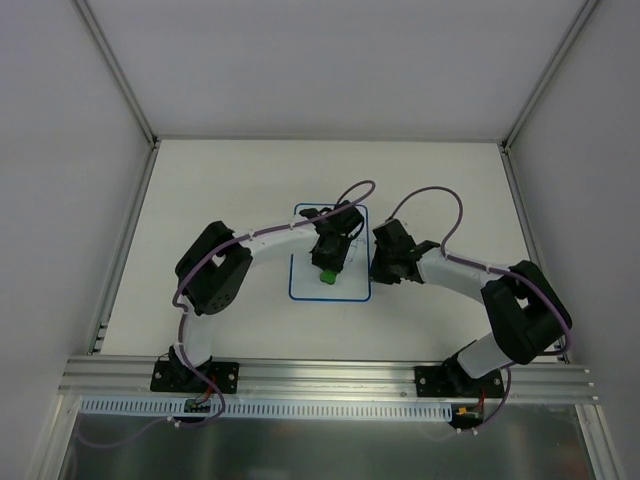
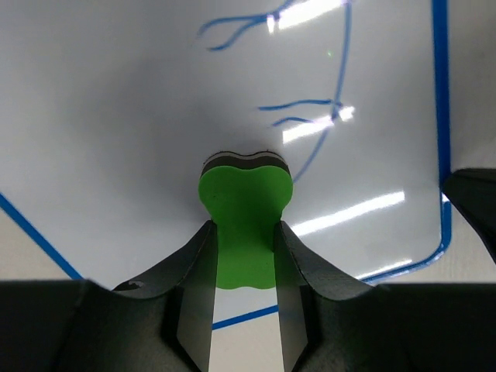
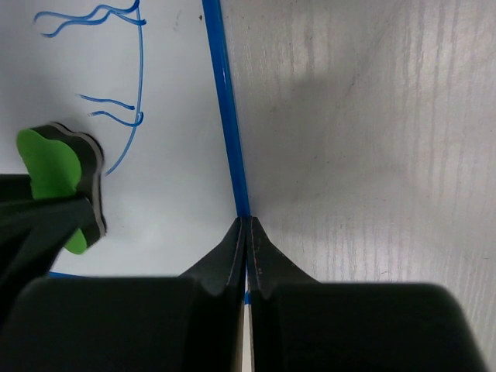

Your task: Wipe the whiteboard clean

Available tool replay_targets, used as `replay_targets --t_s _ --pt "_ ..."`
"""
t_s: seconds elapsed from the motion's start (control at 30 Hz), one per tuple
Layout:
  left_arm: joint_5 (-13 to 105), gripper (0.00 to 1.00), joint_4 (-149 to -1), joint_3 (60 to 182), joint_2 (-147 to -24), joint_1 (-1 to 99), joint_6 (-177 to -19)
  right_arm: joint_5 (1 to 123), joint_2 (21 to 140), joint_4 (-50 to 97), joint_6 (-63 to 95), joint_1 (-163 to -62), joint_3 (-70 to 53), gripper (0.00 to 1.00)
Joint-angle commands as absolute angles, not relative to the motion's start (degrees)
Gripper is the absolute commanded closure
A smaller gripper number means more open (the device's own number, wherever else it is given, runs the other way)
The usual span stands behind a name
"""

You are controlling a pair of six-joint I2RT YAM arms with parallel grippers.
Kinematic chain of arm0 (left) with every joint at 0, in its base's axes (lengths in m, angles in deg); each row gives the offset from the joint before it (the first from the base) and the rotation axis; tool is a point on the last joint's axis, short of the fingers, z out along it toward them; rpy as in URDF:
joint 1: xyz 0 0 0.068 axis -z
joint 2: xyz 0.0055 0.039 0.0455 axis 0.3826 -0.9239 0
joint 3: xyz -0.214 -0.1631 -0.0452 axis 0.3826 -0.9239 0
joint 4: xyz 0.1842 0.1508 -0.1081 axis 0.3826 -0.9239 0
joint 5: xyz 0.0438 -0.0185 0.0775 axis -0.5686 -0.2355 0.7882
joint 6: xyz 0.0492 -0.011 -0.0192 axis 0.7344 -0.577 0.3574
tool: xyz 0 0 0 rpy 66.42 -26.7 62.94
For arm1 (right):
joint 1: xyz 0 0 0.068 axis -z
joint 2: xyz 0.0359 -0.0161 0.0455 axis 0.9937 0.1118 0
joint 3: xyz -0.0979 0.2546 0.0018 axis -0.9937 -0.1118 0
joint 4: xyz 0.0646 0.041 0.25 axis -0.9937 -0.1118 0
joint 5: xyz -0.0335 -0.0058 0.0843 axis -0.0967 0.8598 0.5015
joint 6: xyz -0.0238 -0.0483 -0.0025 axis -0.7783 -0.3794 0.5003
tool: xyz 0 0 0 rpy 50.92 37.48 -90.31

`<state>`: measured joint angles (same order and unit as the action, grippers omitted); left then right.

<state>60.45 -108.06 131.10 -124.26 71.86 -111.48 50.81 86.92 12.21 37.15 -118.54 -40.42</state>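
Whiteboard [image 1: 303, 283] flat, long axis fwd-back.

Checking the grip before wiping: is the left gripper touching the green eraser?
Touching. The left wrist view shows the left gripper clamping the eraser, both fingers flush against its green sides with no gap.

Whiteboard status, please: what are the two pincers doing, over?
Left pincer shut on green eraser, over whiteboard. Right pincer shut, empty, at board's blue edge. Blue scribbles not yet wiped. Nothing in the way.
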Motion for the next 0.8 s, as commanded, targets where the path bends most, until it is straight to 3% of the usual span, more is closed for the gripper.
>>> replay_targets --t_s 0.0,0.3,0.37,0.57,0.7,0.77 --pt "62.48 1.00 -113.86 132.47 -126.13 68.30 -114.17 47.99 86.89 7.46 36.94 -118.21 -43.23 1.00" --pt "64.78 1.00 -113.86 144.26 -133.77 65.56 -115.67 48.43 87.06 7.55 36.59 -118.12 -43.14 0.97" --pt "63.64 0.96 -113.78 144.71 -134.22 65.56 -116.55 48.43 87.06 7.72 36.59 -118.21 -43.14 0.96" --pt "63.90 0.61 -113.77 143.57 -130.80 65.65 -117.87 48.87 86.71 8.16 36.15 -118.21 -43.05 0.88" --pt "64.42 0.38 -113.86 143.83 -128.16 65.65 -118.13 48.78 85.75 8.34 35.36 -118.48 -42.97 0.65" --pt "64.34 0.18 -113.86 144.09 -126.06 65.65 -117.96 48.52 84.96 8.16 34.57 -118.82 -42.62 0.57"
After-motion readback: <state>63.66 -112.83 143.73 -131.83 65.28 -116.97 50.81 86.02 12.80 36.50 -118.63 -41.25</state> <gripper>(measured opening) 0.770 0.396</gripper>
